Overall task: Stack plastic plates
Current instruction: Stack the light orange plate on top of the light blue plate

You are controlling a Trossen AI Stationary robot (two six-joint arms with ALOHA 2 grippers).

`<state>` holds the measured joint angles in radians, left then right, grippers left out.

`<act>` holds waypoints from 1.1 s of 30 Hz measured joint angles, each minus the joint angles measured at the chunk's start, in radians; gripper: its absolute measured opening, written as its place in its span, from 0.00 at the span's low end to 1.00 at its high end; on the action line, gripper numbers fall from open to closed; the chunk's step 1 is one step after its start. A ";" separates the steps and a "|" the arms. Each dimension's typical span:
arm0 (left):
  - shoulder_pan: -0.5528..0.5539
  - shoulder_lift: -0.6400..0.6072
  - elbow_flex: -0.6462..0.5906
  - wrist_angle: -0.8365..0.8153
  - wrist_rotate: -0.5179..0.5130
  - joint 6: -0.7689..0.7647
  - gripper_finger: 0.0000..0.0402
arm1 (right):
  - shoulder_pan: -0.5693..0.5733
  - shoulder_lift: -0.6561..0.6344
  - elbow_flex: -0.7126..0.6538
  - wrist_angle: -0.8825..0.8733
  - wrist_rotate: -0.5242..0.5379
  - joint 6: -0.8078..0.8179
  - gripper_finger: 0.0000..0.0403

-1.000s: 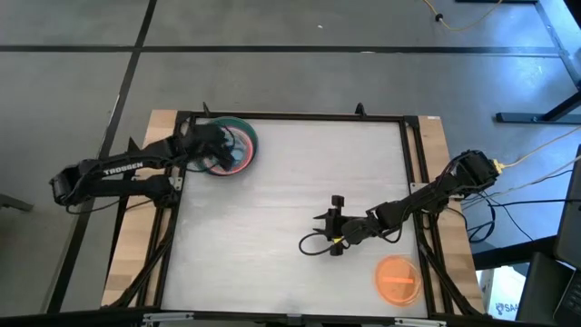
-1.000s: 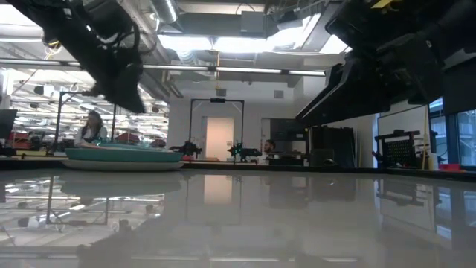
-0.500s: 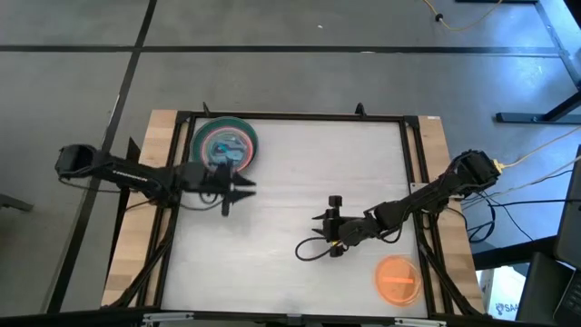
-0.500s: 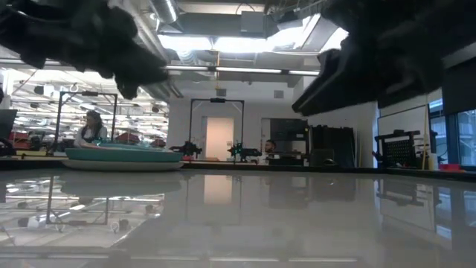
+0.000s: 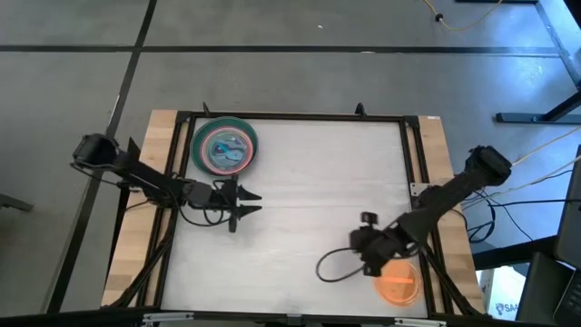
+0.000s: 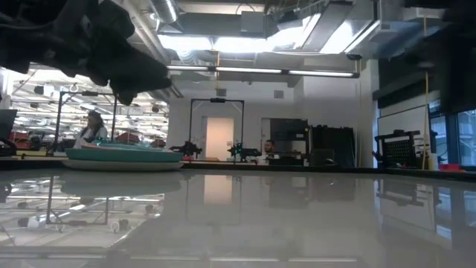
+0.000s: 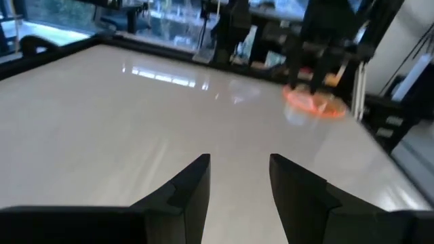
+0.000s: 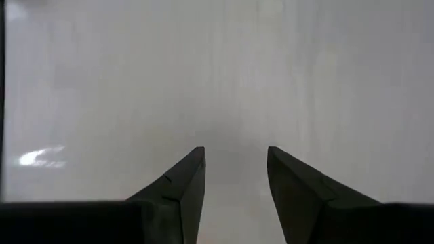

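My right hand, fingers spread and empty, sits just left of the orange plate near the surface's right edge. It looks light, stiff and slick, so I'd pinch its rim. Left hand is also spread, below the stack.

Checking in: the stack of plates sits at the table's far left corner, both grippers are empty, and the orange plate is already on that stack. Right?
Not quite. The orange plate is not on the stack; the high view shows it lying alone near the table's near right corner, beside the right gripper. The rest holds: the left gripper and the right one are both open and empty.
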<state>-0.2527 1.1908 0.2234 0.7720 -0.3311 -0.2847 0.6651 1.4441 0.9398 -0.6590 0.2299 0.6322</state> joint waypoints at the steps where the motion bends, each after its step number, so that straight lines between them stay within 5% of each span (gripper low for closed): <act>1: 0.000 0.023 0.000 0.045 0.000 -0.003 0.36 | 0.020 -0.010 0.000 -0.047 -0.019 0.063 0.37; 8: 0.001 0.126 0.000 0.189 0.001 -0.020 0.36 | 0.168 -0.063 -0.019 -0.224 -0.164 0.480 0.37; 14: 0.001 0.144 0.000 0.190 0.001 -0.025 0.36 | 0.281 -0.063 -0.132 -0.221 -0.227 0.677 0.37; 33: 0.001 0.145 0.000 0.187 0.003 -0.057 0.36 | 0.329 -0.063 -0.307 0.066 -0.245 0.709 0.34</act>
<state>-0.2520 1.3354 0.2237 0.9594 -0.3279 -0.3412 0.9946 1.3815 0.6329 -0.5929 -0.0154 1.3411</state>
